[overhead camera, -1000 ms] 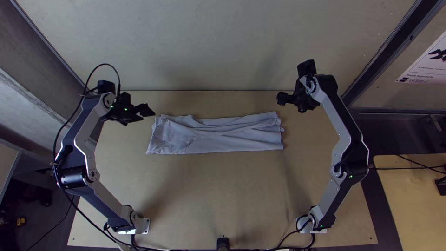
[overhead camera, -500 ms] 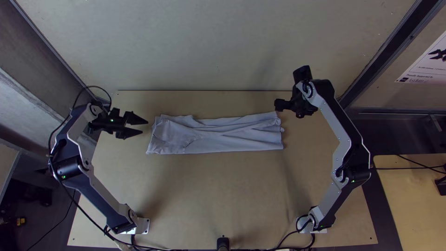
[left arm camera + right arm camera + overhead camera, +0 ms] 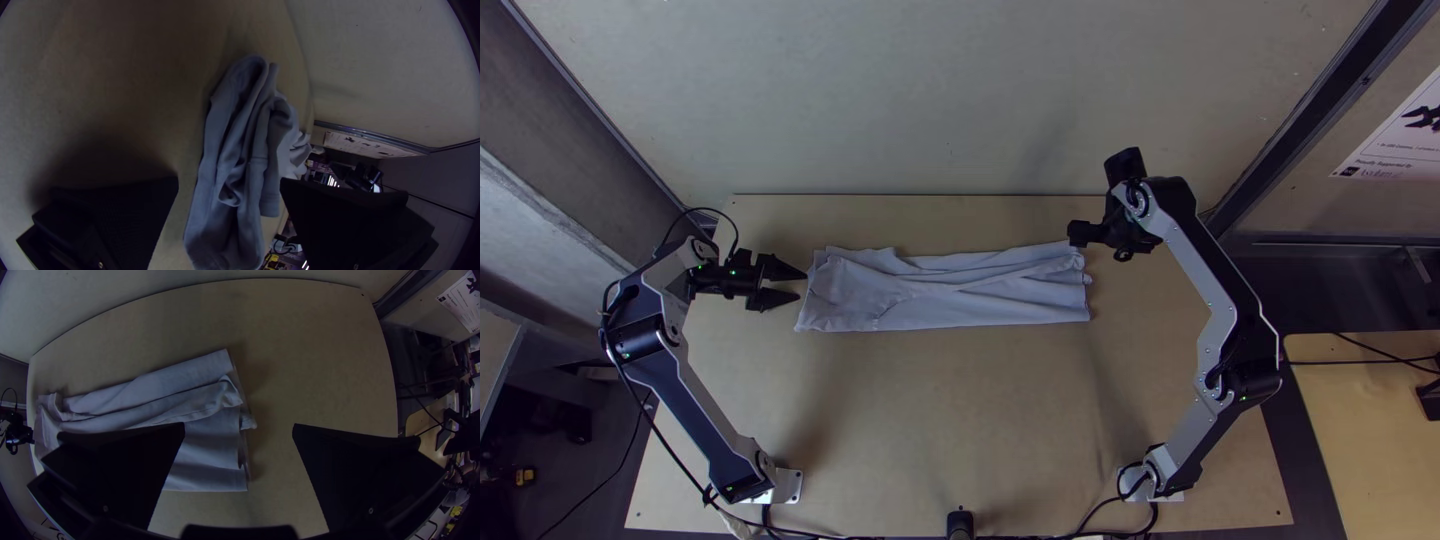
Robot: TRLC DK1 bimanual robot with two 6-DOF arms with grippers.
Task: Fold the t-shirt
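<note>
Top view took in, biggest of all, the light wooden table (image 3: 930,430), with the left arm (image 3: 695,405) and right arm (image 3: 1222,330) reaching up along its two sides. Next in size came the t-shirt (image 3: 950,290), lying crosswise on the far half of the table between the grippers, folded into a long, flat, creased strip; how many folds it had could not be told. Layered edges showed at its right-arm end in the right wrist view. The left gripper (image 3: 801,285) stood just beside the strip's other end, its fingers apart with nothing between them. Near the far corner of the layered end was the right gripper (image 3: 1078,234), its fingers also well parted and empty. Smallest was a black object (image 3: 960,523) at the table's near edge.
</note>
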